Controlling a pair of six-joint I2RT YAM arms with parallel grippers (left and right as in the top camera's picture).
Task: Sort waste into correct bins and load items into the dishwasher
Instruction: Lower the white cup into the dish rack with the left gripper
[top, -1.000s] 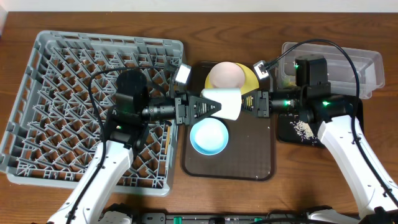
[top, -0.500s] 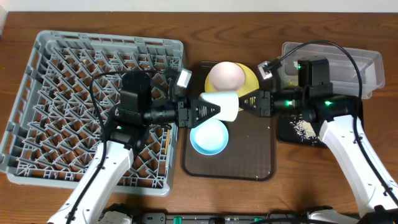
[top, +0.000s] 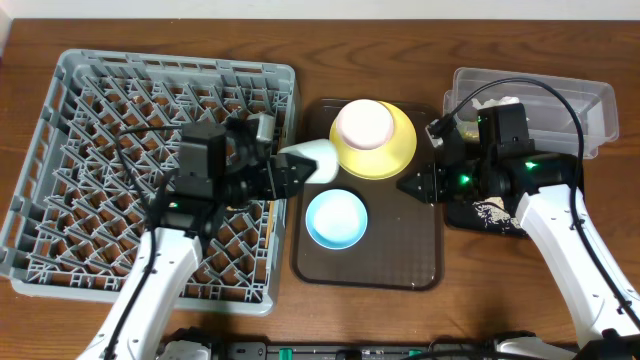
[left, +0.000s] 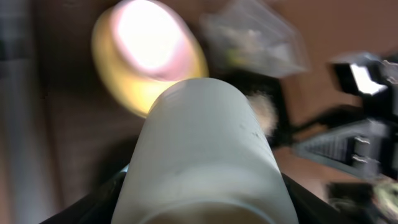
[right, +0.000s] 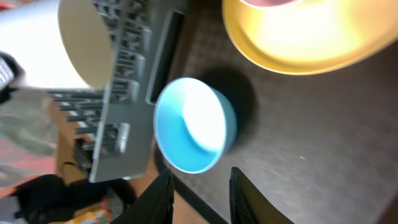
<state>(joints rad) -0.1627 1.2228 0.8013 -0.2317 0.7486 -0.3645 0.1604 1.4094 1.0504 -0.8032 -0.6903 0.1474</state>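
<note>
Overhead, our left jaws grip the white cup, rack just beside them, presumably for loading; the left wrist shows us it filling them; the right wrist shows our right jaws apart, empty, blue bowl just ahead.

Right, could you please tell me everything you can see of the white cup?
The white cup is plain, smooth and off-white, straight-sided, perhaps plastic. It is tipped on its side and clamped in the left gripper, which alone touches it. It hangs above where the grey dish rack meets the brown tray, beside the yellow plate. The wrist view is blurred, so finer marks cannot be told.
</note>
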